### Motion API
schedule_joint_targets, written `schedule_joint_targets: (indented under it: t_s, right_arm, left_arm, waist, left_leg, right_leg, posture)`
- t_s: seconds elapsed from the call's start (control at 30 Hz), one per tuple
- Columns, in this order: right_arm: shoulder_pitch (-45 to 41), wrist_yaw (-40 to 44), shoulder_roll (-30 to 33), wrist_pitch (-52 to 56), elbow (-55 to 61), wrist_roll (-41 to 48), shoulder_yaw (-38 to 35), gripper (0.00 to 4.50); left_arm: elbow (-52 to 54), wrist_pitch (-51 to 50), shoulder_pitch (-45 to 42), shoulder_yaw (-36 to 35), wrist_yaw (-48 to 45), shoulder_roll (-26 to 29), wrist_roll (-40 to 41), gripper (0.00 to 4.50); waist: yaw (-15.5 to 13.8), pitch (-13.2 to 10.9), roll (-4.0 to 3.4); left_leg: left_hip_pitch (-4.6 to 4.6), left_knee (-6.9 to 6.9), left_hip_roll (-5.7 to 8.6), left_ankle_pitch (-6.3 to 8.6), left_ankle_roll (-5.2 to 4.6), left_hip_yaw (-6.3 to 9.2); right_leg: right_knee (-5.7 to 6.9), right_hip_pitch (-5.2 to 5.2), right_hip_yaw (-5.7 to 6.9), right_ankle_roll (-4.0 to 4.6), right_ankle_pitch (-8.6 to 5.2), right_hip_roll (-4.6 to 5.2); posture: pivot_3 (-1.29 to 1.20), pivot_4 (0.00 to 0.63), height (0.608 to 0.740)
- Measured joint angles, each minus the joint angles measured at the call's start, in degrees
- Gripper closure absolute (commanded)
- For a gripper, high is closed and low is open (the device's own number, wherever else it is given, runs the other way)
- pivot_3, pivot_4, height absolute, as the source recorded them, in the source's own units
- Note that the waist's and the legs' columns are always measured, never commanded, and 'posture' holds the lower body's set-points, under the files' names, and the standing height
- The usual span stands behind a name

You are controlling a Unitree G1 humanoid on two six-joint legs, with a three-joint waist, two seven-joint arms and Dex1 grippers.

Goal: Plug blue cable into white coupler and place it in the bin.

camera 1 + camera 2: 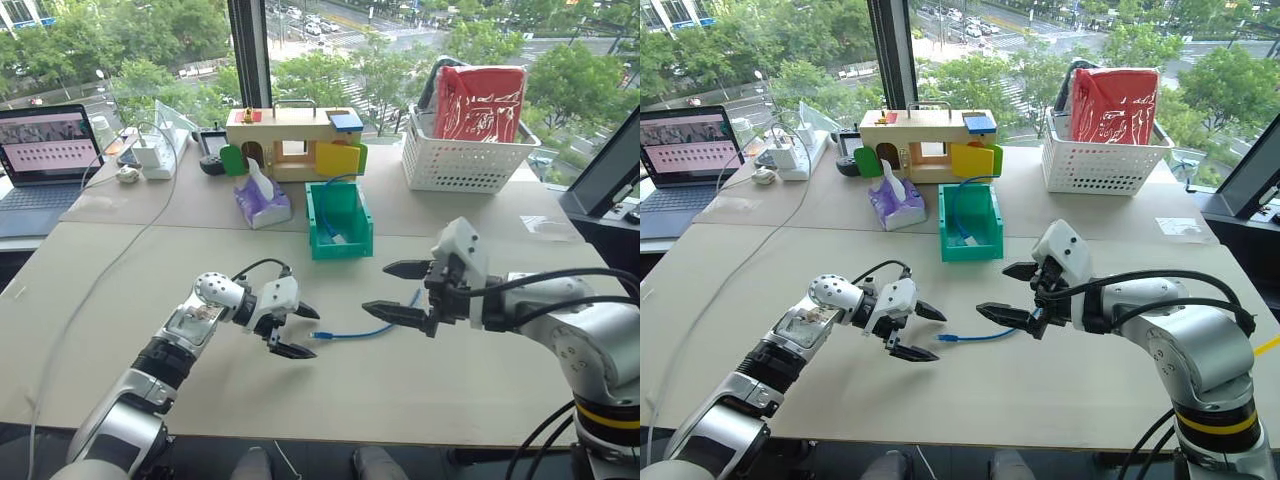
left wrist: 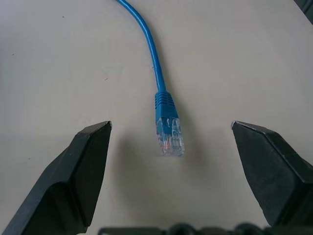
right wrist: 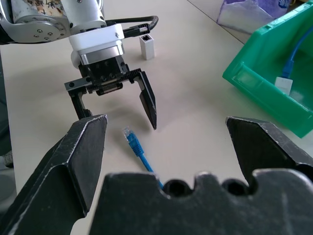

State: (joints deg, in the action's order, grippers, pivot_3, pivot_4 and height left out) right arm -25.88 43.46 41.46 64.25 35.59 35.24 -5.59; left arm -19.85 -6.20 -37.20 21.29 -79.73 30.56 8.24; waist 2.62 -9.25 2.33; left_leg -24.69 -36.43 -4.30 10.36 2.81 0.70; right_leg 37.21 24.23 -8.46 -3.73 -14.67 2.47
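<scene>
Left claw: spread wide, empty, facing the plug.
Thin light-blue cable: loose on table; straddle its clear plug (centred) before closing.
Right claw: wide, empty.

Landmark: wooden toy house at the table's far edge, before the window. Just in front, toward its left: purple tissue pack. Well to its right: white latticed basket holding a red bag. Far left: open laptop; between them, white power strip.
</scene>
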Motion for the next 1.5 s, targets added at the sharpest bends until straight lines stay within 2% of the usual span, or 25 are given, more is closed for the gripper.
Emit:
schedule_joint_targets:
  t_s: [0.07, 0.1, 0.17, 0.33, 0.37, 0.4, 0.47, 0.53, 0.67, 0.77, 0.9, 1.0, 1.1, 1.27, 1.37, 1.5]
  right_arm:
    - [1.0, -0.4, 1.0, 0.0, 0.0, 0.0, -0.5, 0.02]
    - [1.5, -0.8, 1.2, 0.0, 0.0, 0.1, -1.0, 0.00]
    - [1.8, -1.3, 1.5, 0.0, 0.2, 1.0, -2.0, 0.00]
    - [2.8, -3.3, 2.0, 0.2, 1.4, 2.2, -2.8, 0.00]
    - [3.2, -4.1, 2.0, 0.4, 1.7, 2.3, -2.9, 0.00]
    - [4.2, -5.4, 1.8, 1.2, 2.1, 2.5, -3.3, 0.00]
    - [4.7, -6.5, 1.3, 2.1, 2.1, 3.2, -3.5, 0.00]
    - [7.7, -8.3, 1.0, 3.1, 3.7, 3.6, -4.8, 0.00]
    - [23.4, -9.5, 1.1, 7.1, 7.1, 5.4, -6.6, 0.00]
    - [28.6, -9.6, 0.4, 8.9, 9.2, 8.3, -9.2, 0.00]
    - [34.1, -13.7, -9.3, 12.4, 10.7, 21.0, -20.5, 0.00]
    - [35.7, -24.3, -18.5, 10.3, 9.8, 32.8, -23.6, 0.00]
    - [37.6, -38.4, -25.1, 2.6, 7.6, 46.3, -21.3, 0.00]
    - [42.3, -54.4, -29.1, -6.4, 6.5, 55.2, -13.8, 0.00]
    - [42.3, -59.9, -29.3, -11.6, 5.3, 57.4, -11.7, 0.00]
    - [42.2, -62.7, -28.1, -16.1, 3.5, 58.5, -10.2, 0.00]
  left_arm:
    - [-0.1, 0.0, 0.0, 0.2, -0.5, 0.0, -0.4, 0.27]
    - [0.0, 0.1, 0.0, 0.2, -0.6, 0.0, -0.7, 0.79]
    - [0.0, 1.2, -0.1, 0.5, -0.6, 0.4, -2.0, 1.28]
    - [1.9, 2.2, 0.7, 0.9, -0.7, 1.5, -3.5, 3.06]
    - [2.0, 2.1, 0.9, 0.7, -0.5, 1.3, -3.5, 3.28]
    - [2.0, 1.9, 1.0, 0.5, 0.0, 0.8, -3.5, 3.77]
    - [2.0, 1.5, 1.1, 0.2, 0.5, 0.4, -3.5, 4.34]
    - [1.9, 0.9, 1.3, -0.1, 1.5, -0.7, -3.6, 4.34]
    - [1.3, -0.1, 1.7, -0.6, 2.8, -3.2, -3.3, 4.34]
    - [0.5, -0.5, 1.7, -1.2, 3.5, -4.2, -3.3, 4.34]
    - [0.0, -2.5, 2.2, -2.5, 8.4, -10.1, -1.8, 4.34]
    - [3.5, -4.5, 4.1, -2.7, 13.3, -14.6, -1.4, 4.34]
    - [8.2, -8.4, 7.5, -2.1, 17.8, -17.7, -1.3, 4.34]
    - [13.7, -14.6, 9.0, -1.7, 19.2, -17.1, -0.3, 4.34]
    - [16.1, -17.1, 10.2, -1.7, 20.0, -17.1, 0.9, 4.34]
    - [18.4, -20.9, 11.0, -1.5, 20.6, -17.0, 2.2, 4.34]
  waist:
    - [-0.1, 0.0, 0.00]
    - [-0.1, 0.0, 0.00]
    - [0.0, 0.0, 0.00]
    - [0.1, 0.0, -0.01]
    - [0.0, 0.0, -0.01]
    - [-0.1, 0.0, -0.01]
    - [-0.2, 0.0, -0.01]
    - [-0.4, 0.1, -0.03]
    - [-1.8, 0.2, -0.11]
    - [-1.7, 0.2, -0.21]
    - [-1.7, 0.2, -0.20]
    - [-1.0, 0.2, -0.24]
    - [-0.1, 0.3, -0.28]
    - [0.6, 0.3, -0.37]
    - [0.8, 0.3, -0.39]
    - [0.8, 0.3, -0.39]
  left_leg:
    - [-0.02, -0.02, 0.00, 0.00, 0.00, 0.00]
    - [-0.02, -0.02, 0.00, 0.00, 0.00, 0.00]
    - [0.00, -0.02, 0.00, 0.00, 0.00, 0.01]
    - [0.06, 0.00, 0.00, 0.00, 0.00, 0.01]
    - [0.06, 0.00, 0.00, 0.00, 0.00, 0.01]
    - [0.06, -0.01, 0.00, 0.00, 0.00, 0.01]
    - [0.05, -0.01, 0.00, 0.00, 0.00, 0.01]
    - [0.06, -0.03, 0.00, 0.01, -0.01, 0.04]
    - [-0.10, -0.17, 0.18, 0.02, -0.04, 0.26]
    - [-0.11, -0.34, 0.21, 0.02, -0.04, 0.31]
    - [-0.10, -0.37, 0.22, 0.01, -0.04, 0.51]
    - [-0.08, -0.37, 0.22, 0.02, -0.05, 0.60]
    - [-0.06, -0.31, 0.23, 0.02, -0.05, 0.67]
    - [0.02, -0.31, 0.24, 0.01, -0.04, 0.72]
    - [0.10, -0.31, 0.24, 0.01, -0.04, 0.73]
    - [0.10, -0.31, 0.24, 0.01, -0.04, 0.74]
  right_leg:
    - [-0.02, -0.01, 0.00, 0.00, 0.00, 0.01]
    - [-0.02, -0.02, 0.00, 0.00, 0.00, 0.01]
    - [-0.01, -0.02, 0.00, 0.00, 0.00, 0.00]
    - [-0.02, -0.09, 0.00, -0.01, -0.01, 0.00]
    - [-0.02, -0.09, 0.00, -0.01, -0.01, 0.00]
    - [-0.03, -0.10, 0.00, -0.02, -0.01, 0.00]
    - [-0.03, -0.09, 0.00, -0.02, -0.01, 0.01]
    - [-0.05, -0.17, 0.03, -0.03, -0.02, 0.01]
    - [-0.08, -0.20, 0.10, -0.11, -0.08, 0.10]
    - [-0.01, -0.25, 0.08, -0.17, -0.07, 0.09]
    - [-0.05, -0.39, 0.19, -0.45, -0.22, 0.07]
    - [-0.01, -0.43, 0.22, -0.34, -0.18, 0.04]
    - [0.02, -0.43, 0.27, -0.24, -0.14, 0.04]
    - [0.03, -0.50, 0.27, -0.39, -0.25, 0.03]
    - [-0.03, -0.65, 0.30, -0.47, -0.31, 0.04]
    - [-0.04, -0.65, 0.31, -0.46, -0.32, 0.04]
  posture:
    - [0.00, 0.150, 0.725]
    - [0.00, 0.150, 0.725]
    - [0.00, 0.150, 0.725]
    - [0.00, 0.150, 0.725]
    - [0.00, 0.150, 0.725]
    - [0.00, 0.150, 0.725]
    - [0.00, 0.150, 0.725]
    - [0.00, 0.150, 0.725]
    - [0.00, 0.150, 0.725]
    - [0.00, 0.150, 0.725]
    - [0.00, 0.150, 0.725]
    - [0.00, 0.150, 0.725]
    - [0.00, 0.150, 0.725]
    - [0.00, 0.150, 0.725]
    - [0.00, 0.150, 0.725]
    - [0.00, 0.150, 0.725]
